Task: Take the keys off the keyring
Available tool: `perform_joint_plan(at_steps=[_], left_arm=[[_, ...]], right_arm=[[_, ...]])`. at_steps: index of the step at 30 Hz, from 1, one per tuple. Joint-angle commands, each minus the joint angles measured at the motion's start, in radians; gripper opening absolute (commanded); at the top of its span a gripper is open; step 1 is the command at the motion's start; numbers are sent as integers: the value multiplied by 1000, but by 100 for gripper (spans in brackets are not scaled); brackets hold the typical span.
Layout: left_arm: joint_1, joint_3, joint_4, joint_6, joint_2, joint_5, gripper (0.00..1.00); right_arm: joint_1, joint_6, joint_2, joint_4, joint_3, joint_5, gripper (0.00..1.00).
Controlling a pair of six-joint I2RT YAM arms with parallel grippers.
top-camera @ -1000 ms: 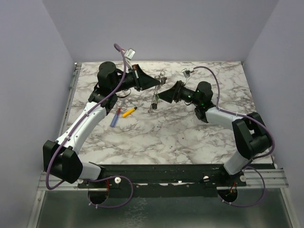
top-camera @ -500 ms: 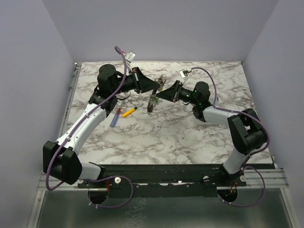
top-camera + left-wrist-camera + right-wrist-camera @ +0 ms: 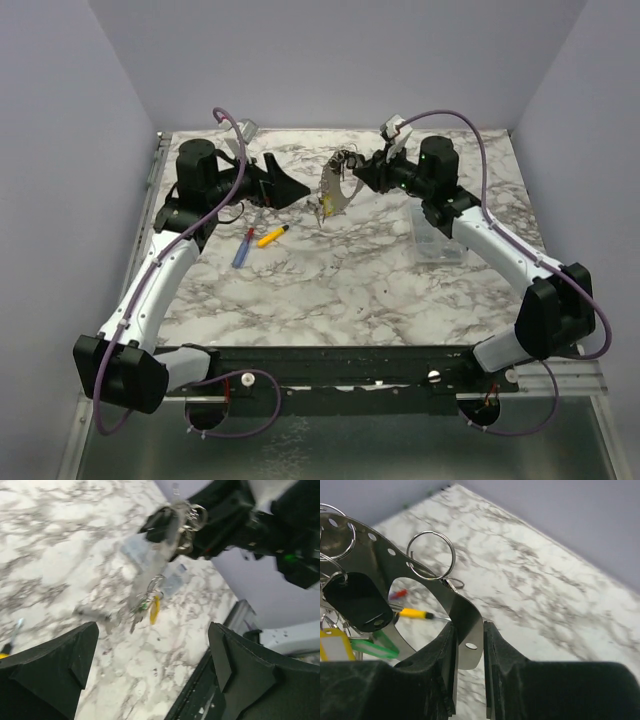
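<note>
The desk (image 3: pixel 380 290) carried a clear plastic box and loose tools: the yellow stick (image 3: pixel 272 237) and the blue stick (image 3: pixel 243 247) lay below and to the left of the keyring.

The keyring (image 3: pixel 462 615), a perforated metal band with split rings, was off the desk and hanging in the air.

Change of state: one second before, the left end effector (image 3: pixel 295 190) was closed at the keyring and the right one stood wide. The roles had now reversed. The left end effector was spread wide, empty, and drawn back to the left of the keyring. The right end effector (image 3: pixel 358 172) had narrowed onto the band's edge and carried it.

The keys (image 3: pixel 145 602), with black, yellow and green tags, dangled below the keyring, all attached.

Assessment: the handover was complete and no key was removed yet. The left end effector was free to take a single key.
</note>
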Motion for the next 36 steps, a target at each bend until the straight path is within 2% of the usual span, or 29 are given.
perform_joint_plan(at_steps=[1,5,9,12,16,19,21,25,31,36], left_arm=[[121,39,-180,158,-1,-57,99],[200,58,-221,242,37,12,99],[203,68,-248,325,63,31,99],[202,71,-251,354,83,38,99],[194,72,-253,371,119,54,99],[173,74,-254,383,137,61,99],[154,76,-255,396,144,75,96],[101,88,-255,444,139,83,92],[-3,120,-248,519,136,57,74],[-69,69,-143,510,110,23,60]], right_arm=[[9,-513,-48,-267,65,193,1],[72,-926,-111,-322,18,334,1],[182,-1390,-133,-336,-80,606,1],[213,-1660,-140,-323,-160,742,1],[230,-1964,-164,-163,-265,834,1],[234,-2154,-193,32,-339,800,1],[247,-2200,-209,119,-341,744,1],[281,-2174,-236,249,-353,660,1],[320,-2015,-269,232,-337,591,1],[360,-1886,-291,142,-294,555,1]])
